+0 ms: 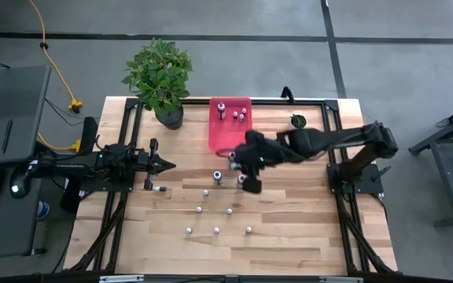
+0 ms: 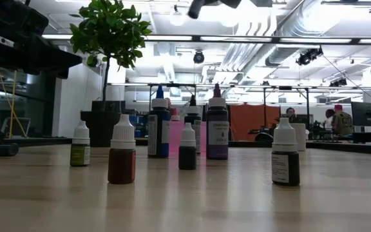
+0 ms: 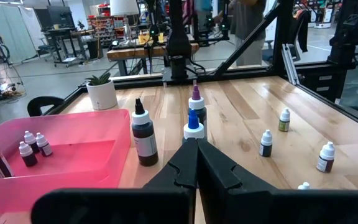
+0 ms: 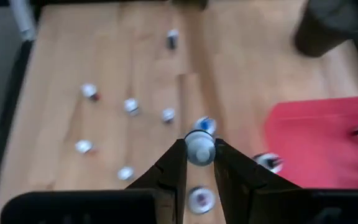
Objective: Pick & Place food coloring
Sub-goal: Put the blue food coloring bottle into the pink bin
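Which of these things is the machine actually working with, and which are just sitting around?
Part of the job:
- food coloring bottles scattered on the table
- pink tray with four bottles inside
- right gripper, shut on one bottle
- left gripper, shut and empty, waiting at the table's left side

Just there:
- potted plant
- small succulent pot

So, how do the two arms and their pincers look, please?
Both arms are dark, nearly black, built of jointed segments. The left pincer tapers to a narrow point; its fingers are matte black, angular wedges. The right pincer has the same flat black fingers. Small green lights glow on the right arm, and one shows near the left arm's base.
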